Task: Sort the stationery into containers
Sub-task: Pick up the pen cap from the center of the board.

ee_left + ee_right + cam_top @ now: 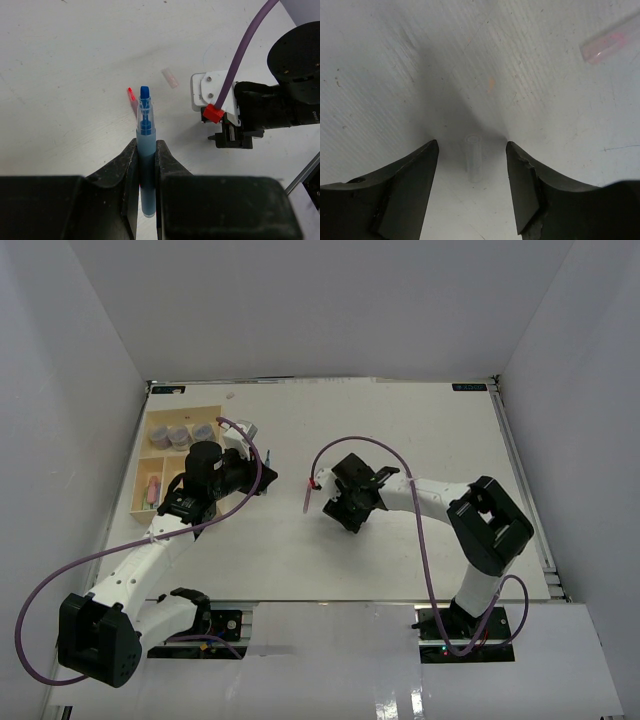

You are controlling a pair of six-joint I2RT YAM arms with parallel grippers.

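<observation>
My left gripper (146, 141) is shut on a blue pen (145, 150) and holds it above the table, tip pointing away. In the top view it (264, 468) hovers just right of the cream tray (150, 412). The tray holds three grey-purple pots (180, 435) in its far section and a pink pen (153, 490) lower down. My right gripper (472, 143) is open and low over the table, with a small clear cap (474, 157) lying between its fingers. A pale pink pen (306, 498) lies on the table just left of the right gripper (338, 508).
A small red piece (131, 93) and a clear pinkish cap (170, 78) lie on the table beyond the blue pen. A pink translucent piece (605, 46) lies at the right wrist view's upper right. White walls enclose the table.
</observation>
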